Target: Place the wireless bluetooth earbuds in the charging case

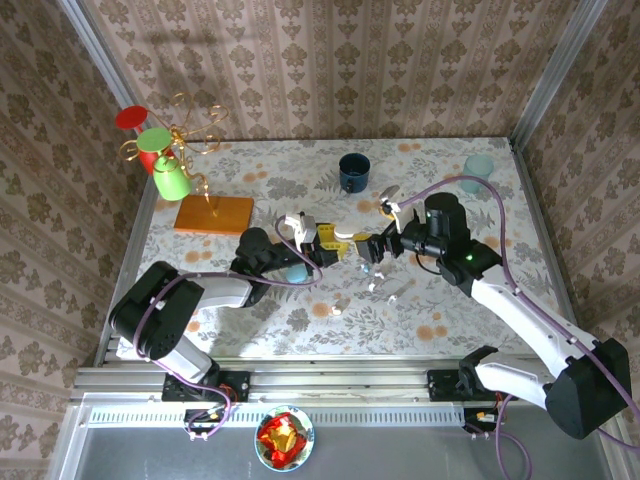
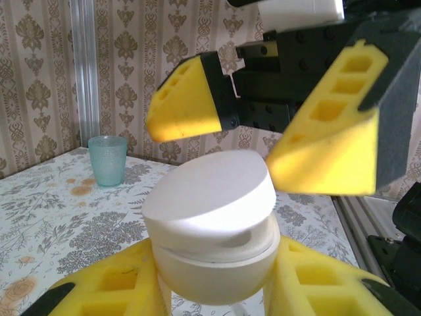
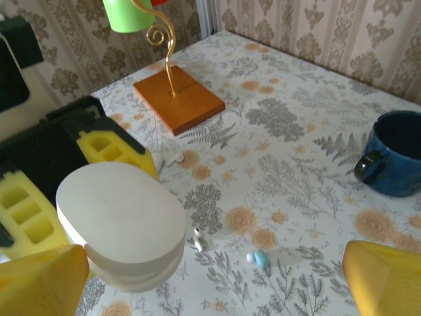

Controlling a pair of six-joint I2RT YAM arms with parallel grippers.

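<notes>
Right wrist view: green cup (image 3: 131, 14) cut by top edge, blue mug (image 3: 395, 155) by right edge; right gripper (image 3: 210, 286) fingertips (image 3: 385, 280) cropped at 2 bottom corners. Top view: earbuds (image 1: 372, 286) too small to resolve. Left wrist view: charging case (image 2: 210, 210) flanks hidden behind left gripper (image 2: 214, 293) fingers (image 2: 112, 283).

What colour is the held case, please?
White case, best in the left wrist view.

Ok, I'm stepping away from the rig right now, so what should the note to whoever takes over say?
Left gripper: shut on the white charging case, held up off the table.
Right gripper: open, jaws spread near the case's lid, no grip.
Earbuds: loose on the table, another white one and a pale blue one.
Done: case picked up.
Left: open the lid, which is only partly open, then seat the earbuds.
</notes>
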